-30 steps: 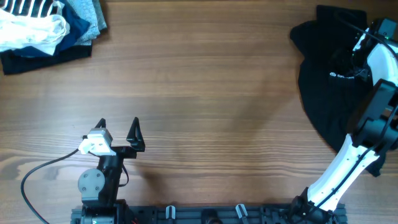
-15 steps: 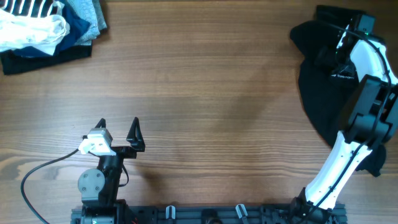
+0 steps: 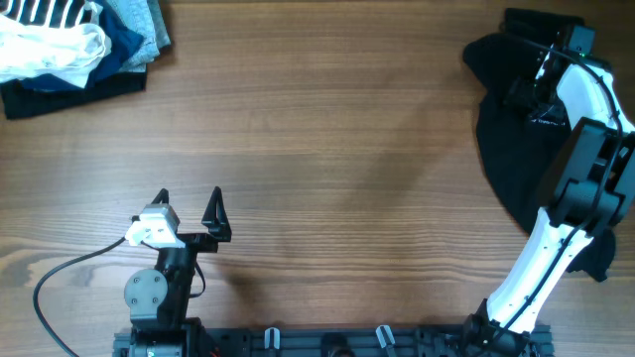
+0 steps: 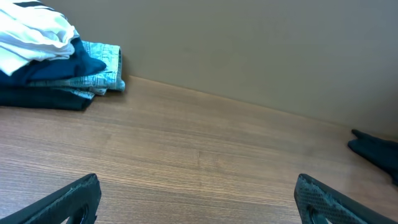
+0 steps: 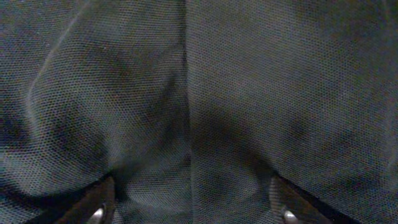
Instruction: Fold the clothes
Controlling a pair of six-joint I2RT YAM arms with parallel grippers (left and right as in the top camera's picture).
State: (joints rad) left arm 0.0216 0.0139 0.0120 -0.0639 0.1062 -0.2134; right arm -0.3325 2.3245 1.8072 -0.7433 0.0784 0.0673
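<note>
A black garment (image 3: 516, 149) lies spread at the right side of the table; its edge shows in the left wrist view (image 4: 376, 149). My right gripper (image 3: 524, 91) is down on its upper part, fingers open and pressed into the cloth, which fills the right wrist view (image 5: 186, 93) between the fingertips (image 5: 189, 208). My left gripper (image 3: 189, 213) is open and empty at the front left, well above bare wood (image 4: 196, 199).
A pile of clothes (image 3: 69, 45), white, navy and light blue, sits at the far left corner; it also shows in the left wrist view (image 4: 50, 68). A black cable (image 3: 60, 278) loops near the left arm's base. A wall stands behind the table.
My right gripper moved slightly leftward over the black garment, then settled slightly lower. The left arm has not moved.
</note>
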